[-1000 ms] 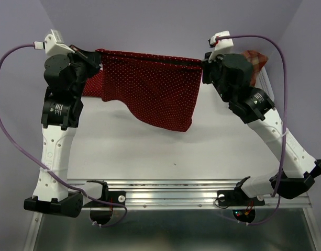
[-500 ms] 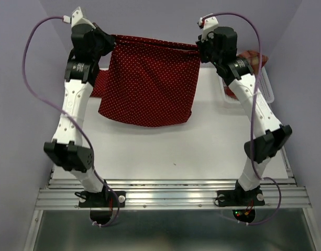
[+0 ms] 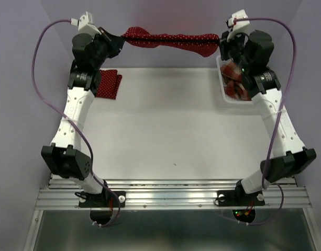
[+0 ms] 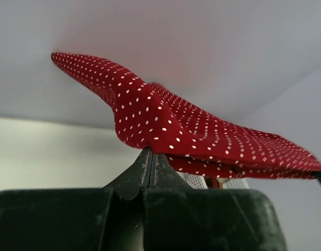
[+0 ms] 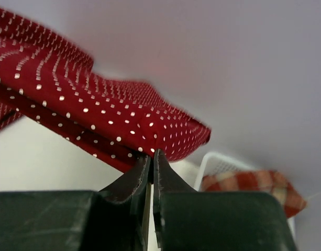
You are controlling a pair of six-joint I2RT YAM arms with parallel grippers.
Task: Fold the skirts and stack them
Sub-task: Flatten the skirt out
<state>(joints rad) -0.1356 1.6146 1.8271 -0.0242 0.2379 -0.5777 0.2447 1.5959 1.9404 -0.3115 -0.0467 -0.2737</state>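
Note:
A dark red polka-dot skirt hangs stretched between both grippers, high at the table's far edge. My left gripper is shut on its left end, which shows above the fingertips in the left wrist view. My right gripper is shut on its right end, seen in the right wrist view. A second polka-dot skirt lies folded on the table at the far left. The red-and-cream plaid skirt sits in the white basket, also visible in the right wrist view.
The white mesh basket stands at the far right of the white table. Purple walls close in the back and both sides. A metal rail with the arm bases runs along the near edge.
Both arms have swung the skirt back toward the far wall. The skirt, hanging flat before, is now stretched as a narrow band. The folded skirt and basket are uncovered.

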